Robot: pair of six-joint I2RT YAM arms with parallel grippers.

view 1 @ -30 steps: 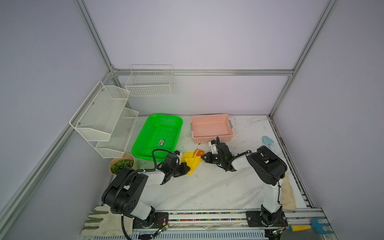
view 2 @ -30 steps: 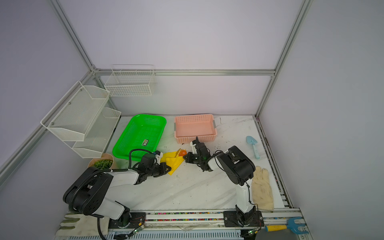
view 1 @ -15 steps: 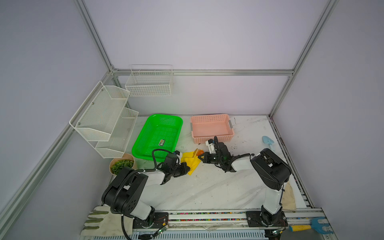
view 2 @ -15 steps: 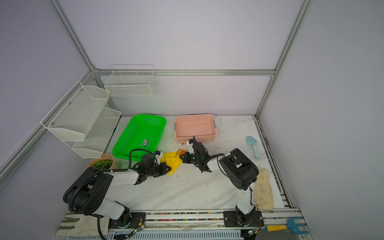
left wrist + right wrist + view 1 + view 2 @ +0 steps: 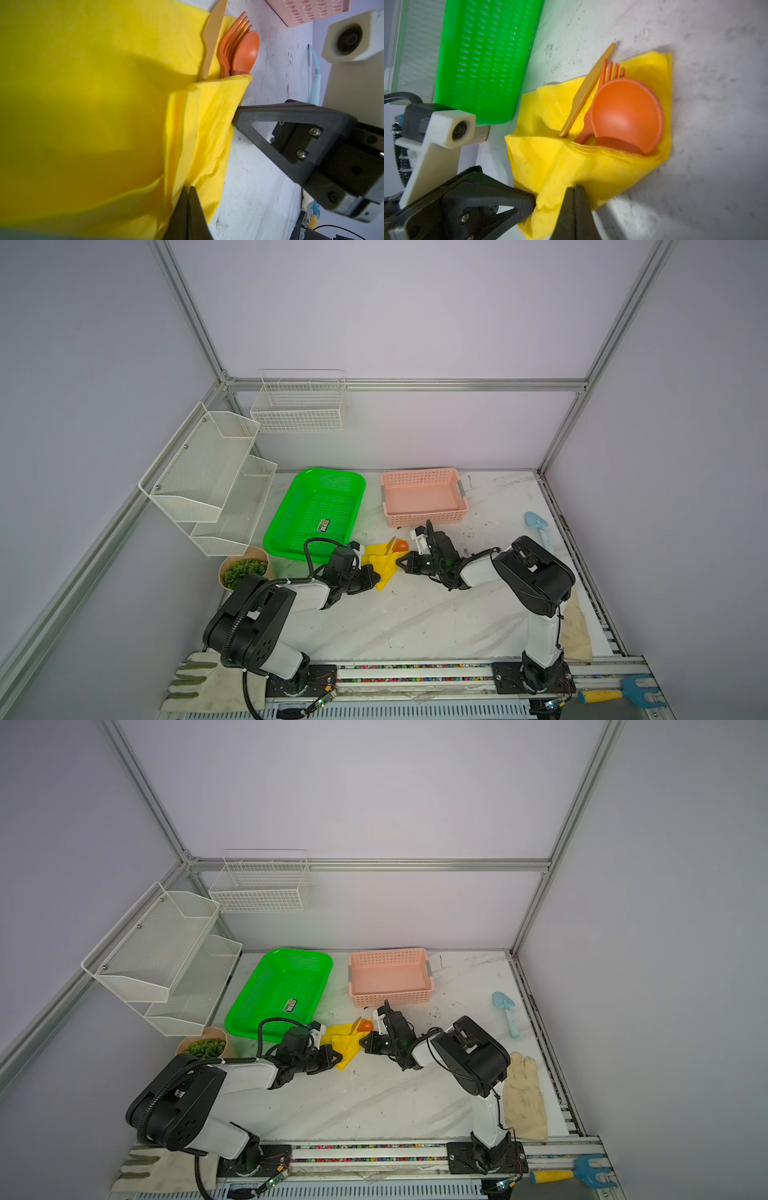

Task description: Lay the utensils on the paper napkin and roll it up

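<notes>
Left gripper (image 5: 375, 577) and right gripper (image 5: 400, 562), jaws together, press their tips against the napkin (image 5: 381, 561). Roll slowly, holding the fold tight over the fork (image 5: 226, 51) and spoon (image 5: 627, 116).

The paper napkin (image 5: 591, 170) looks matt and fibrous — the spoon (image 5: 627, 112) and fork (image 5: 225, 52) smooth, faintly glossy plastic.

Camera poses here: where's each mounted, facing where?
Top views: high behind the bases, looking down on the table; left arm and right arm whole.
Left wrist: on that arm, facing the paper napkin; left gripper tips show.
Right wrist: on that arm, facing the spoon; right gripper tips show.
Shared: each wrist view shows the other gripper.
</notes>
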